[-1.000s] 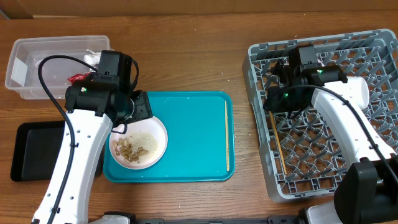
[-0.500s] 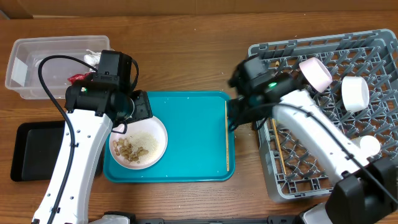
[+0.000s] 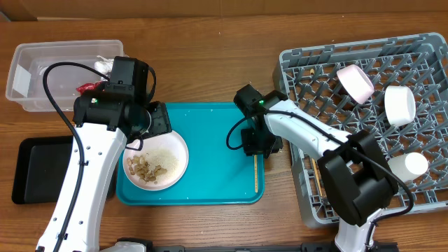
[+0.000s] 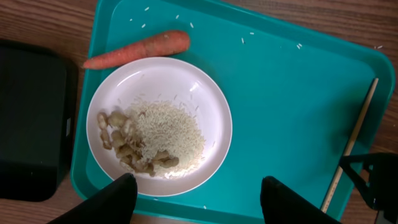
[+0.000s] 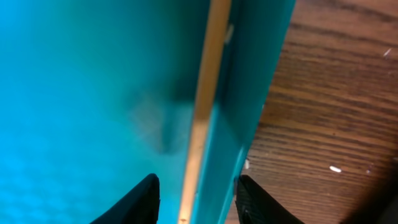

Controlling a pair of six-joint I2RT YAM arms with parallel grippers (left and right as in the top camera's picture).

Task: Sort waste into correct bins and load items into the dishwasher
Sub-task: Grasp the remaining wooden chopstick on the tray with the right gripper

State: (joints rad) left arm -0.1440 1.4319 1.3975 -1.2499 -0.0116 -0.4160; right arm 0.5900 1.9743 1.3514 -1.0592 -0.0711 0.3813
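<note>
A white plate (image 3: pixel 168 162) (image 4: pixel 158 124) of rice (image 4: pixel 168 134) and brown scraps (image 4: pixel 124 143) lies on the teal tray (image 3: pixel 210 140). My left gripper (image 4: pixel 199 183) hangs open above the plate. An orange carrot (image 4: pixel 140 50) lies beside the plate. One chopstick (image 3: pixel 256 178) (image 5: pixel 205 93) lies along the tray's right rim. My right gripper (image 3: pixel 255 143) (image 5: pixel 196 180) is low over it, open, its jaws either side of the stick and the rim. The grey dishwasher rack (image 3: pixel 287 66) holds two bowls (image 3: pixel 355 81) (image 3: pixel 400 105) and a cup (image 3: pixel 408 166).
The clear tub (image 3: pixel 28 56) at the back left holds a red wrapper (image 3: pixel 87 87) and white paper (image 3: pixel 105 66). The black tray (image 3: pixel 35 168) (image 4: pixel 31 118) lies left of the teal tray. Another thin stick (image 3: pixel 313 178) shows in the rack's left side.
My right arm has swung from the rack to the tray's right rim, uncovering the bowls and cup, and its jaws have widened. The left arm has not moved.
</note>
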